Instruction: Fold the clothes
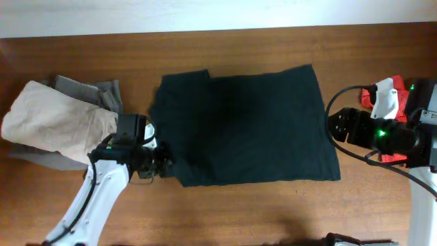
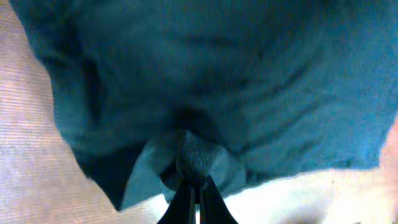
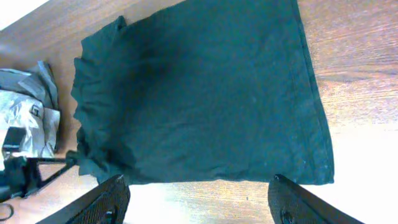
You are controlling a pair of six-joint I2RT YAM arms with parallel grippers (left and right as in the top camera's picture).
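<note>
Pinched black cloth fills the left wrist view: the left gripper (image 2: 193,183) has its fingers pressed together on a small bunched fold at the edge of the T-shirt (image 2: 217,81). From overhead, that grip sits at the shirt's lower left corner, on the rumpled sleeve end. The shirt lies spread flat near the middle of the wooden table (image 1: 239,212), with the sleeve end to the left and the straight hem to the right. Most of the body is smooth, and only the left edge is gathered and wavy. The right gripper (image 3: 198,182) hangs just beside the hem, its fingers wide apart and holding nothing. A beige garment (image 1: 51,119) lies heaped on a grey garment (image 1: 89,89) at the table's left, just beside the left arm. A bright red garment (image 1: 404,101) lies at the right edge, partly hidden by the right arm.
</note>
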